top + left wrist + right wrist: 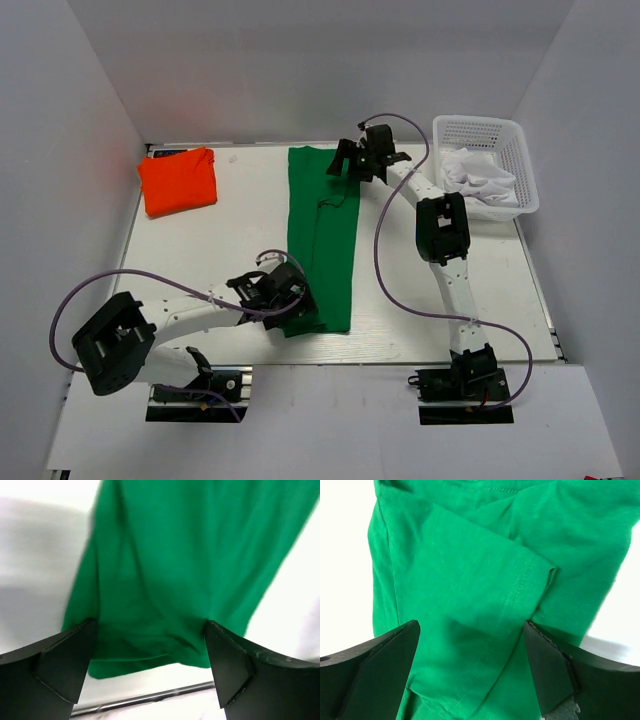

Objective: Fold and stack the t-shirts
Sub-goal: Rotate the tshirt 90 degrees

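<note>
A bright green t-shirt (322,235) lies folded into a long narrow strip down the middle of the table. An orange-red t-shirt (178,181) lies folded at the far left. My left gripper (296,300) is open over the strip's near end; the green cloth (165,580) fills its view, with the hem between its open jaws. My right gripper (345,163) is open over the strip's far end, above a folded-in sleeve (485,600). Neither gripper holds anything.
A white lattice basket (520,165) with white cloth in it stands at the far right. The table's near edge (145,697) runs just past the green hem. White walls close in the back and sides.
</note>
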You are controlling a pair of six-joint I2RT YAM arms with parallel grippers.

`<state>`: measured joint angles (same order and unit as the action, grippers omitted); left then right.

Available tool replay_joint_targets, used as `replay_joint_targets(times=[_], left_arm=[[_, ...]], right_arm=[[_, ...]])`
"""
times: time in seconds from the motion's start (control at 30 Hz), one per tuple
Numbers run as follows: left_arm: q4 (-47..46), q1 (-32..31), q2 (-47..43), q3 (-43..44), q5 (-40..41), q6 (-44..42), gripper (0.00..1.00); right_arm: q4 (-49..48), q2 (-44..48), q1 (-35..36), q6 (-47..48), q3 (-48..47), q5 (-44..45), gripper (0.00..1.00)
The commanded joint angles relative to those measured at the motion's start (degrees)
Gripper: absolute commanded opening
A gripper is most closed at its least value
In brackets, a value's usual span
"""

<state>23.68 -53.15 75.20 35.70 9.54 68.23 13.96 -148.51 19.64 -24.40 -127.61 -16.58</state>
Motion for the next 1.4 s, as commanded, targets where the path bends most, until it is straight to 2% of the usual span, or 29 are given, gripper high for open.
replay_joint_targets(times=[0.0, 0.23, 0.4, 0.5, 0.73, 0.87, 0.97, 1.0, 1.07, 1.1, 1.13, 1.17, 1.2, 1.37], left_arm=[[18.1, -1.7, -0.3, -1.3, 2.9, 2.9, 1.0], [24.7, -4.9, -0.3, 4.3, 6.1, 2.8, 1.0], [19.0, -5.4, -5.1, 5.0, 6.6, -3.7, 1.0], [16.6, -5.4, -7.7, 5.0, 7.7, -6.6, 1.0], [17.2, -4.8, -12.5, 0.9, 9.4, -6.1, 1.0], [17.2, -4.2, -13.8, -1.1, 13.5, -4.7, 1.0], [13.7, -3.6, -13.8, -2.6, 14.6, -5.6, 1.0], [12.4, -3.6, -13.8, -3.8, 14.6, -6.9, 1.0], [7.3, -3.1, -12.1, -5.1, 13.6, -9.2, 1.0], [5.9, -2.5, -11.1, -5.1, 13.0, -10.1, 1.0], [4.8, -1.9, -10.0, -5.1, 11.2, -12.1, 0.98], [4.3, -1.9, -8.9, -5.1, 10.3, -12.8, 0.96], [4.3, -1.9, -6.8, -4.3, 9.7, -12.8, 0.88], [0.4, -0.7, -2.6, -5.9, 4.2, -15.8, 0.75]], right_arm=[[8.5, -4.2, -2.3, -1.3, 1.5, 5.1, 0.9], [5.7, -3.5, -2.5, 1.8, 2.0, -0.2, 0.9], [3.8, 0.0, -1.9, 5.8, 2.4, -3.9, 0.9], [3.4, 4.7, -0.9, 9.0, 4.4, -3.3, 0.9], [-0.1, 21.5, 1.4, 11.9, 14.5, -0.5, 0.9], [-0.7, 29.7, 2.8, 13.2, 26.4, 3.4, 0.9], [-1.9, 38.4, 3.9, 9.8, 35.8, 3.3, 0.9], [-4.0, 45.0, 4.4, 8.9, 46.1, 3.0, 0.9], [-8.5, 49.6, 5.9, 5.5, 53.3, 3.1, 0.9], [-8.9, 51.5, 6.4, 4.6, 62.7, 2.9, 0.9], [-9.1, 57.4, 6.9, 2.9, 65.5, 2.5, 0.9], [-8.5, 59.2, 7.9, 2.2, 70.3, 2.2, 0.9], [-8.2, 64.2, 9.3, 0.7, 74.7, 1.4, 0.9], [-4.6, 71.7, 15.0, -3.8, 87.7, -2.8, 0.9]])
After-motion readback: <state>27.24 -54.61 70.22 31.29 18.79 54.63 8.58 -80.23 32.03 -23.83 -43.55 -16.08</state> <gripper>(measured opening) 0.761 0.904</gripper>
